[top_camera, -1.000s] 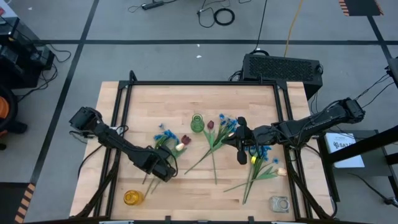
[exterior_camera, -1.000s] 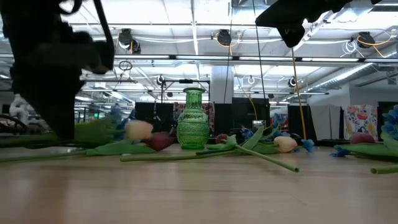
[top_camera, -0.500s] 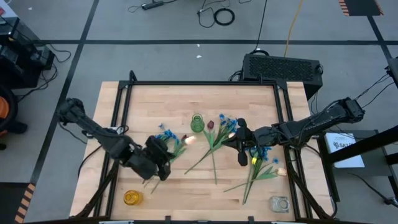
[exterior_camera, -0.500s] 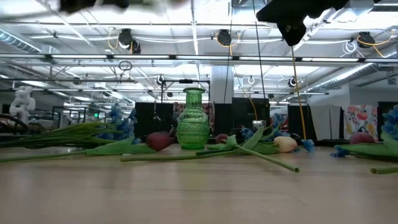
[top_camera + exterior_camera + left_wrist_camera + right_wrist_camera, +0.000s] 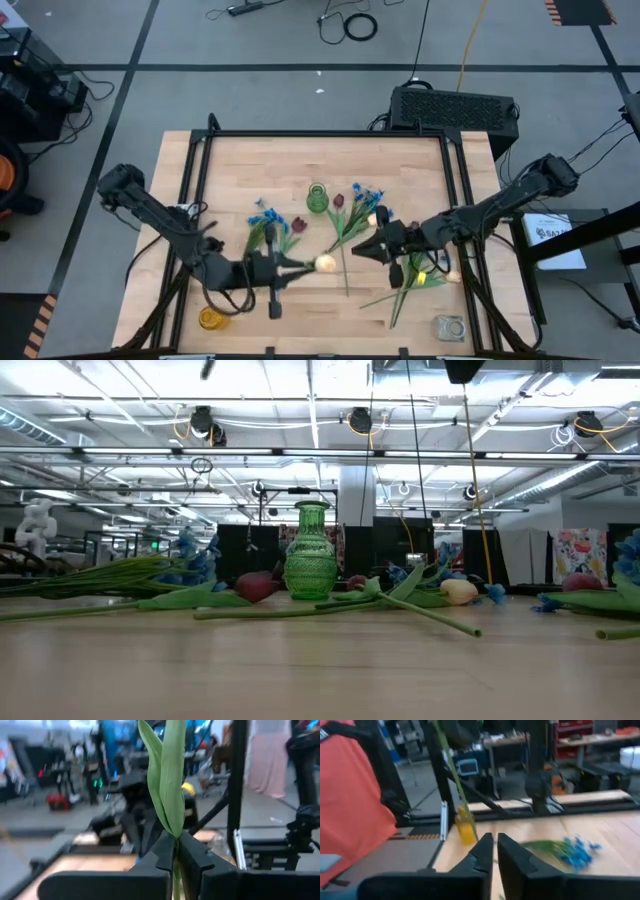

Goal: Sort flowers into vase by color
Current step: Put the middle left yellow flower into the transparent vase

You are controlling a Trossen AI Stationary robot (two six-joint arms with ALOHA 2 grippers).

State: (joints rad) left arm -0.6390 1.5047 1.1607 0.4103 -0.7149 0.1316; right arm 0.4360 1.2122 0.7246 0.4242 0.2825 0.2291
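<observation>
1. High view shows you the left gripper (image 5: 272, 268) clenched on the stem of a cream-yellow tulip (image 5: 325, 264), lifted off the bench (image 5: 300, 150); the blossom points ahead of the gripper toward the right arm, likely so the stem end can be turned down for a vase.
2. Your left wrist view confirms it: the stem and leaf (image 5: 167, 775) rise straight from between the pinched fingers.
3. The right gripper (image 5: 372, 249) hovers with fingers nearly together, grasping nothing you can see; blue flowers (image 5: 420, 265) lie just behind it.
4. The green vase (image 5: 317, 198) stands beyond both grippers, with dark red tulips (image 5: 297, 225) loose beside it.
</observation>
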